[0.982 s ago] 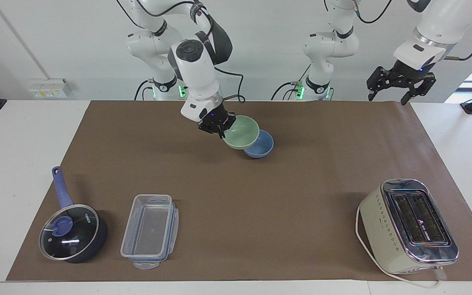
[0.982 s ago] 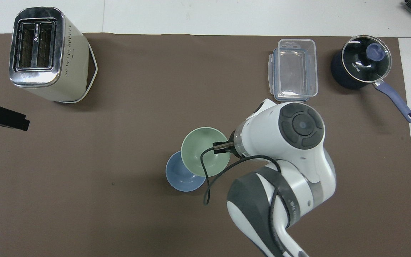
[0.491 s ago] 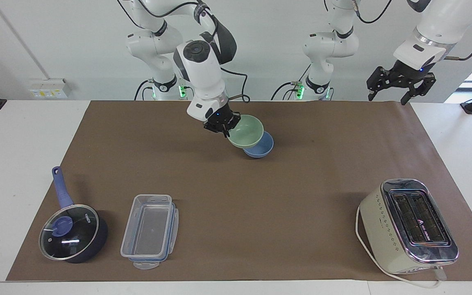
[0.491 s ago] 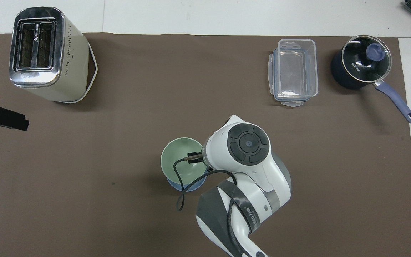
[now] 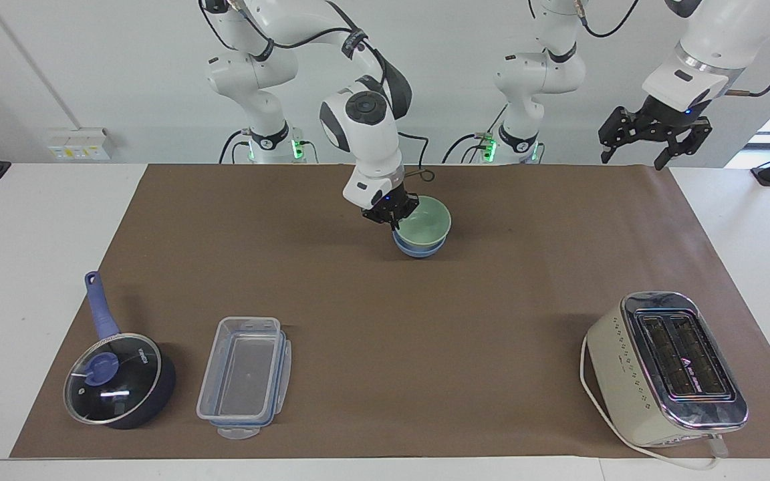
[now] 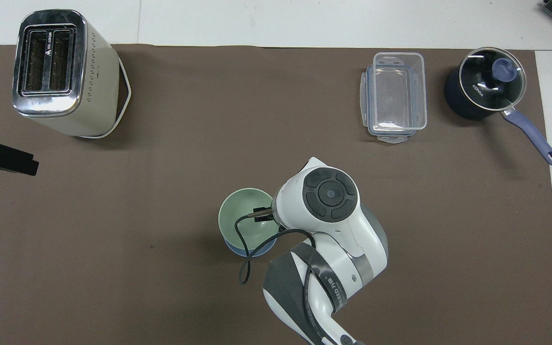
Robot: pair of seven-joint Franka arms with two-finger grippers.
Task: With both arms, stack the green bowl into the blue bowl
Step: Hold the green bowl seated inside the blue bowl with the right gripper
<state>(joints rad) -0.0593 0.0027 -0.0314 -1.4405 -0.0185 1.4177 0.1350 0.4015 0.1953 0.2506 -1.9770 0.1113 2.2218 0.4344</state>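
Since the earlier frame the right gripper (image 5: 395,218) has carried the green bowl (image 5: 427,221) over the blue bowl (image 5: 418,249) and is still lowering it. Fingers pinched tight on the green rim at the side toward the right arm's end. Left gripper (image 5: 652,137) waits aloft, spread wide, holding nothing. Count: two bowls, one toaster (image 5: 666,367), one container (image 5: 244,377), one saucepan (image 5: 117,377).

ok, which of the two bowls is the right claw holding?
The green bowl. The right claw is shut on its rim, and it hangs just above the blue bowl, which rests on the mat untouched by any claw.
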